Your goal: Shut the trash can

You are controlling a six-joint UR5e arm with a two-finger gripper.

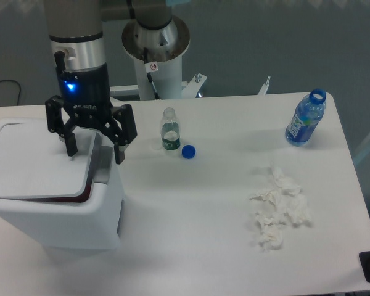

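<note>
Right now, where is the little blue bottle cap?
The blue cap lies on the table's middle, just right of the small clear bottle.

trash can point(55, 209) cut off at left.
</note>
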